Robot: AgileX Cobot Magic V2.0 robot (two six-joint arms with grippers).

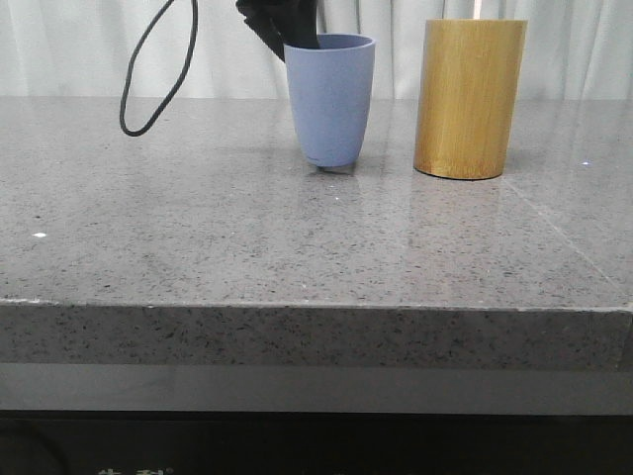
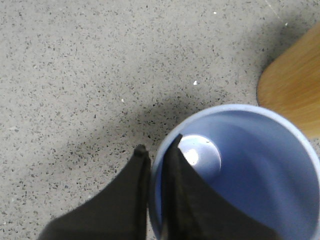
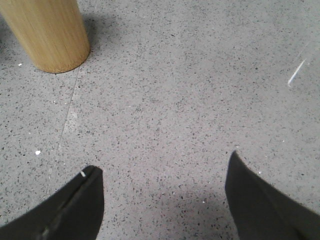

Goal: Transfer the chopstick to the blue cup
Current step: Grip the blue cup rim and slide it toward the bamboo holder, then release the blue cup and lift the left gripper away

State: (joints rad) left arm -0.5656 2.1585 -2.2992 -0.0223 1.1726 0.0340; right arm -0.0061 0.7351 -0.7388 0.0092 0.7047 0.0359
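Two fingers of my left gripper (image 2: 157,152) pinch the blue cup (image 1: 330,99) rim, steadying it; right gripper (image 3: 162,175) gapes empty.

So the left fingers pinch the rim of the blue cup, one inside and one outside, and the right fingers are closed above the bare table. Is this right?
Not fully. The right gripper is open: the right wrist view shows its fingers wide apart above the table. The rest holds: the left gripper does straddle the blue cup rim, one finger inside, one outside.
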